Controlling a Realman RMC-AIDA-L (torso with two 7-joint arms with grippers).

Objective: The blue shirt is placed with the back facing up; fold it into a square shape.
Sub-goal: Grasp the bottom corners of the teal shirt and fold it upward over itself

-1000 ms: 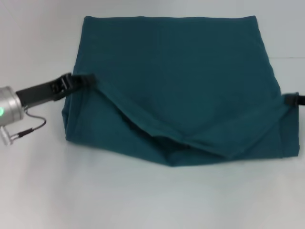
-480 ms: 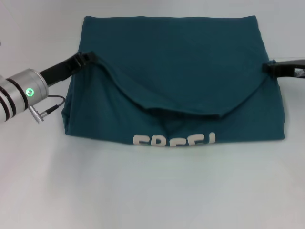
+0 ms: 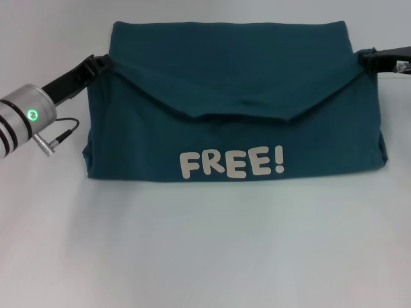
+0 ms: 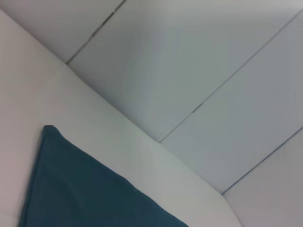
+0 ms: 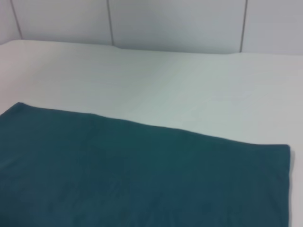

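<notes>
The blue shirt (image 3: 231,83) lies folded on the white table, its near half lifted and carried toward the far edge. The raised layer sags in the middle, and white "FREE!" lettering (image 3: 231,163) shows on the side facing me. My left gripper (image 3: 103,63) is shut on the shirt's left corner of the raised fold. At the right edge my right gripper (image 3: 365,58) is shut on the opposite corner. The left wrist view shows one shirt corner (image 4: 71,179), and the right wrist view shows the flat far part of the shirt (image 5: 118,175).
The white table (image 3: 205,256) stretches bare in front of the shirt. A tiled wall (image 5: 165,23) rises behind the table's far edge. The left arm's silver wrist (image 3: 22,122) with a cable hangs over the table's left side.
Both grippers have carried the shirt's near edge up and toward the far side. The fold has risen, uncovering the "FREE!" lettering in full.
</notes>
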